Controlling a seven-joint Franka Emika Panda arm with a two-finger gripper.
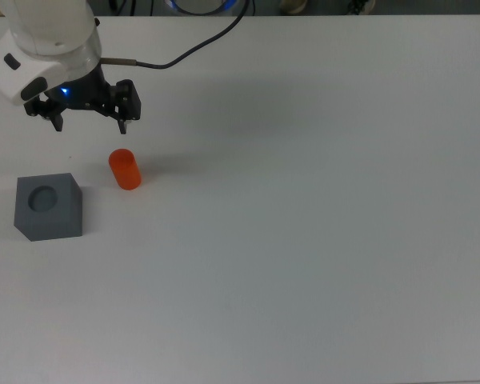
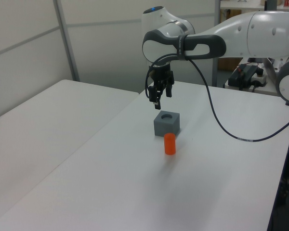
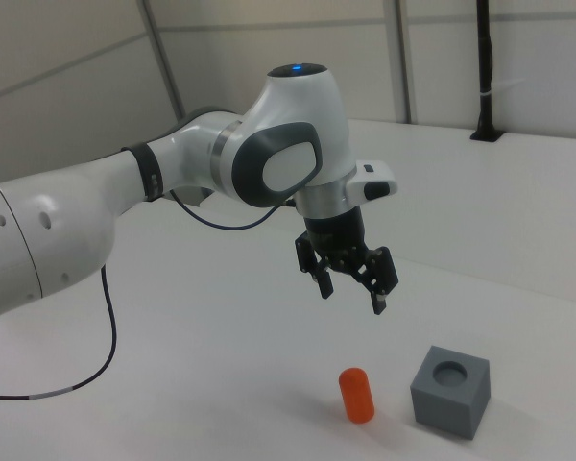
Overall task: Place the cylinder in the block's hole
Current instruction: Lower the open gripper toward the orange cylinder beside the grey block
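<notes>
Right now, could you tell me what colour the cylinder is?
Bright orange-red; the cylinder shows best in the top view.

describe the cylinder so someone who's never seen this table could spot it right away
On the white table, find the dark grey block with a round hole in its top, near the top view's left edge. Just to the top view's right of it, apart from it, stands the cylinder: small, smooth, bright orange-red, the only coloured thing there.
</notes>
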